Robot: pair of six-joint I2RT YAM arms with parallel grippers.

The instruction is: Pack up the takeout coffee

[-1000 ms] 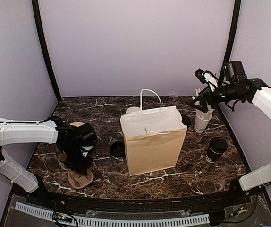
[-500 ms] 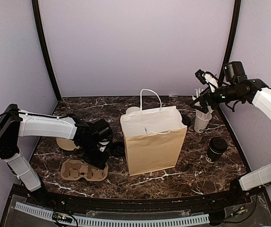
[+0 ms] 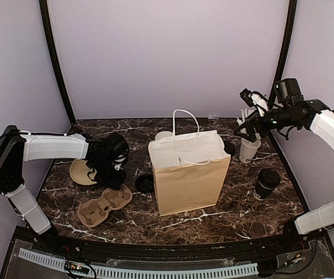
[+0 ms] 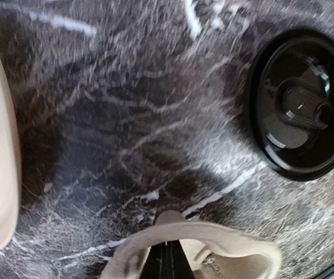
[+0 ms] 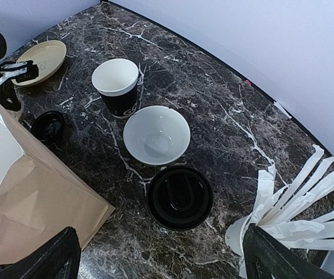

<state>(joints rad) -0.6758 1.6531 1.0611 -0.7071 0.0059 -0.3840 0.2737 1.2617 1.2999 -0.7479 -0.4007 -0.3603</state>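
Carrier being staged at near left; no coffee is in the bag.
Left gripper [image 3: 113,176] looks clamped on the rim of the pulp cup carrier [image 3: 100,206], left of the paper bag [image 3: 190,180], likely so cups load first. Right gripper [image 3: 247,125] is spread wide and empty above the straw cup [image 3: 249,149]. Lidded coffee cup [image 3: 266,183] stands right of the bag. Open coffee cup [image 5: 117,87] is behind it, with a black lid [image 5: 180,197] loose nearby.

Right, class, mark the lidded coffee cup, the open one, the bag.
lidded coffee cup [image 3: 265,188], top external view, side wall.
open coffee cup [image 5: 116,77], right wrist view, white inside.
paper bag [image 3: 185,185], top external view, front panel.
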